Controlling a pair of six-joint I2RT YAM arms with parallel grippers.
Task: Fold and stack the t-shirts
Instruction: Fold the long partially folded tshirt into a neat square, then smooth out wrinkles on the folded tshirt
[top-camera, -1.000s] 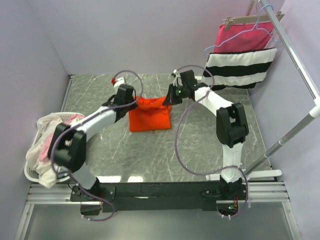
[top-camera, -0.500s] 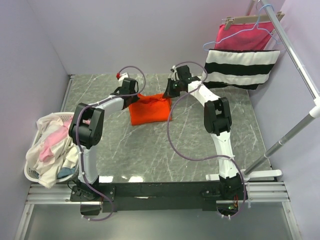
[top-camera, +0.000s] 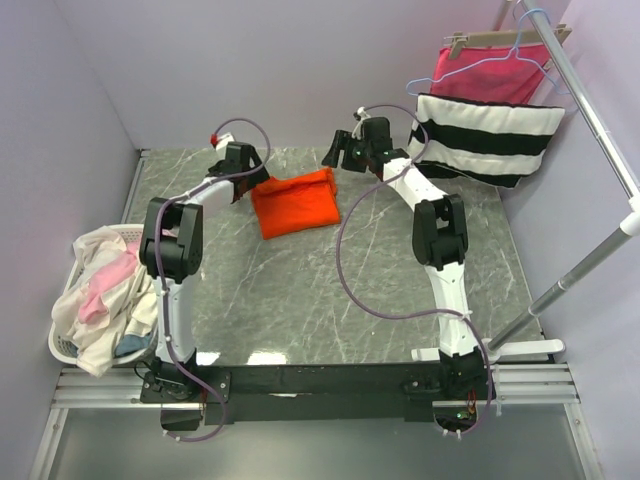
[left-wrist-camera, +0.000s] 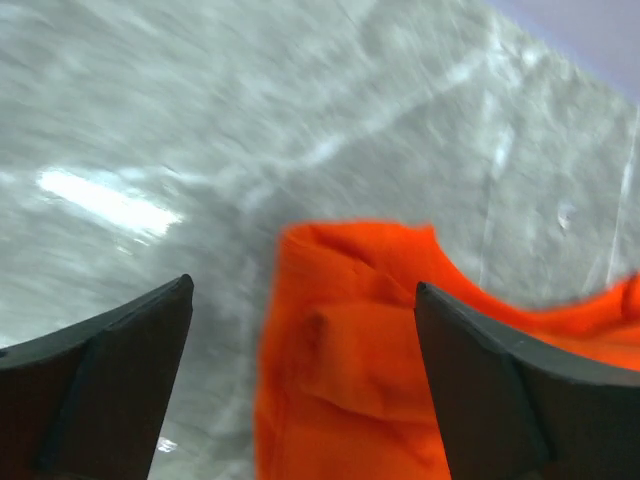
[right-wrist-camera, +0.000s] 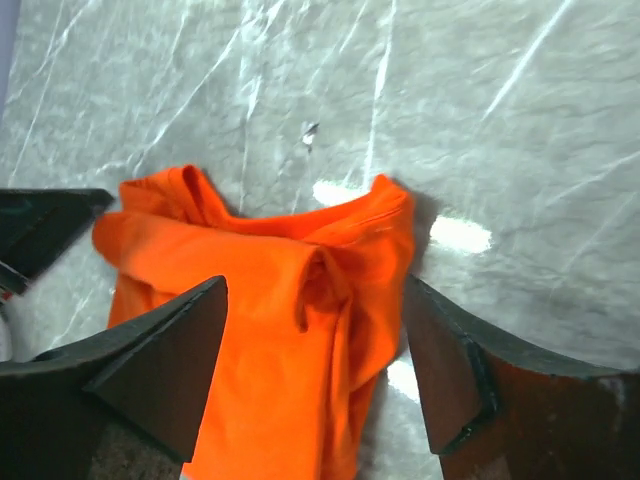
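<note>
The bright orange-red cloth t-shirt (top-camera: 295, 202) lies on the grey marble-pattern table (top-camera: 300, 300) toward the far side, between the two arms, as a compact and slightly skewed rectangle. It appears folded, so this first garment is judged close to complete. Its far edge shows loose bunched corners in both wrist views (left-wrist-camera: 360, 370) (right-wrist-camera: 270, 330), and these may need squaring. The left gripper (top-camera: 252, 180) is at the shirt's far-left corner with its jaws wide apart and nothing between them. The right gripper (top-camera: 335, 158) is at the far-right corner, likewise spread and empty. The cream-white and pale pink t-shirts (top-camera: 100, 290) sit heaped in the white plastic basket (top-camera: 62, 350) at the table's left edge, unfolded. Most of the task is therefore outstanding, and no stack exists yet. The number of shirts in the heap cannot be determined, because they overlap and hang over the rim. The layers inside the orange fold are hidden. The left wrist view is blurred, and both wrist views crop the shirt's near portion.
</note>
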